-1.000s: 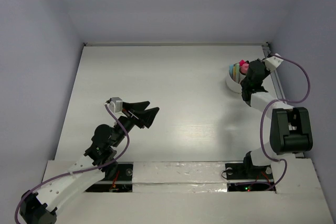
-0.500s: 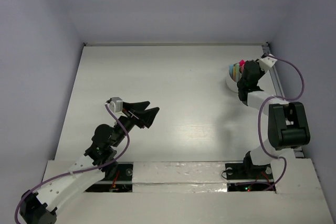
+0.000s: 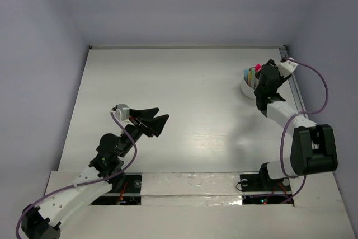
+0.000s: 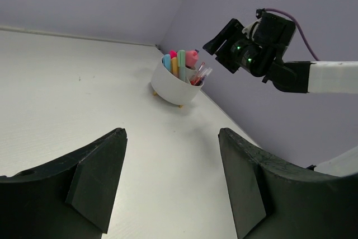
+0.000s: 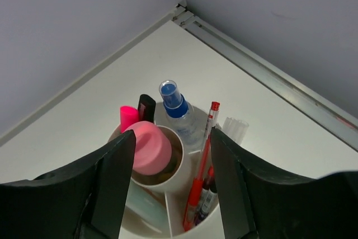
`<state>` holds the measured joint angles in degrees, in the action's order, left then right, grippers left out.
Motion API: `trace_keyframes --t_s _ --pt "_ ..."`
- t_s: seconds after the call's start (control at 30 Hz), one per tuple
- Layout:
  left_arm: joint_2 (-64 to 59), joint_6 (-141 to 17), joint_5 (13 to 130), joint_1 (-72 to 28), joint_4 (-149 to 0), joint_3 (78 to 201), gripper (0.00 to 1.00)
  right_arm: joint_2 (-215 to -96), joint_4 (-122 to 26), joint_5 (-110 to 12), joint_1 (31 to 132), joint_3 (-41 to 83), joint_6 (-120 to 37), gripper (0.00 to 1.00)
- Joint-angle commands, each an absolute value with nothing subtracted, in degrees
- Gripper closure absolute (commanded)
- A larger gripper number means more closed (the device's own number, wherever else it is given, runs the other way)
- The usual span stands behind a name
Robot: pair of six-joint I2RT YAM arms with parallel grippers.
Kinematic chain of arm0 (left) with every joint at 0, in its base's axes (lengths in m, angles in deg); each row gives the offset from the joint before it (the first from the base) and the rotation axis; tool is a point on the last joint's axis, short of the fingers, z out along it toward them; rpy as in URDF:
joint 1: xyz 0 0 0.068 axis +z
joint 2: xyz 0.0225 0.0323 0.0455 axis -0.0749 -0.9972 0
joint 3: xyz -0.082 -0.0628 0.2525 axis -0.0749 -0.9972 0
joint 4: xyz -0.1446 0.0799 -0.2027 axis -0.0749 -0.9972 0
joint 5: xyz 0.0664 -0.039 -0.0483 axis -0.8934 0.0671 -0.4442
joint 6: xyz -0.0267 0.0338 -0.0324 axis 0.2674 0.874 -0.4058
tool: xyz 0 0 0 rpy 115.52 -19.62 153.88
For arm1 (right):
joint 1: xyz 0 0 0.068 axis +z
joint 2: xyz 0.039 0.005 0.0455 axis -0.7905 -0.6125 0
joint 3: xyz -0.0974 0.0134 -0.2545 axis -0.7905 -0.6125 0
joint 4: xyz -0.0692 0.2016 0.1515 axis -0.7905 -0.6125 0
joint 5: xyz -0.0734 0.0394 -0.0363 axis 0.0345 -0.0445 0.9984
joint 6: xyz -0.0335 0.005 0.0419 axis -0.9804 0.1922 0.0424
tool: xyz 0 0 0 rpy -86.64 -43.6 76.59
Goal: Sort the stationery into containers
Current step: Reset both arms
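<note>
White cup (image 4: 173,89) in far-right corner; pink marker (image 5: 150,148) and red pen (image 5: 200,178) upright inside. Right gripper (image 5: 172,138) directly above, jaws apart, empty. Left gripper (image 4: 172,137) spread, empty, well apart mid-table.

A: Where is room lying open?
B: The surface (image 3: 190,82) is stretching open from the left gripper (image 3: 152,120), hovering with jaws apart, across to the cup (image 3: 245,88).
A: And at the cup?
B: The right gripper (image 3: 260,81) is hanging just above it, jaws spread, blocking the top. A red pen (image 5: 200,172) and markers (image 5: 128,118) are sticking up from it, and walls (image 5: 67,20) and a rail (image 5: 268,79) are crowding its far side.
</note>
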<state>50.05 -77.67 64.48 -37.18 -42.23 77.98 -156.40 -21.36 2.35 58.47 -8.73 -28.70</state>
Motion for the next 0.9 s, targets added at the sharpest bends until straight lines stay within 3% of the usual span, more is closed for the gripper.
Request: trace_keyframes --t_s 0.0,0.07,0.17,0.2,0.3,0.43,0.7,0.87 --pt "50.27 -77.45 65.09 -37.1 -39.4 77.72 0.36 -149.56 -25.63 0.84 58.56 -8.0 -26.67 0.38" --pt "50.18 -77.45 64.83 -37.1 -39.4 77.72 0.35 -146.4 -31.17 -3.81 58.56 -6.51 -25.36 0.38" --pt "50.0 -79.46 63.87 -37.1 -38.96 78.33 0.27 -138.58 -38.38 -14.78 59.17 -5.62 -22.37 0.37" --pt "49.83 -80.25 63.86 -37.1 -38.44 78.6 0.24 -134.04 -39.0 -22.73 59.17 -5.97 -21.93 0.01" --pt "49.74 -82.54 67.27 -37.1 -36.42 80.09 0.13 -129.61 -41.54 -44.78 59.69 -3.27 -22.55 0.0" --pt "49.56 -85.88 69.4 -37.1 -39.92 86.75 0.01 -122.34 -49.55 -56.36 59.7 2.02 -19.39 0.0" --pt "56.22 -84.41 65.98 -37.1 -55.99 100.91 0.01 -102.21 -51.13 -55.69 59.7 1.41 -16.92 0.0" --pt "58.79 -78.69 57.73 -37.1 -64.08 105.75 0.01 -99.89 -53.41 -55.33 59.7 -1.75 -16.48 0.0"
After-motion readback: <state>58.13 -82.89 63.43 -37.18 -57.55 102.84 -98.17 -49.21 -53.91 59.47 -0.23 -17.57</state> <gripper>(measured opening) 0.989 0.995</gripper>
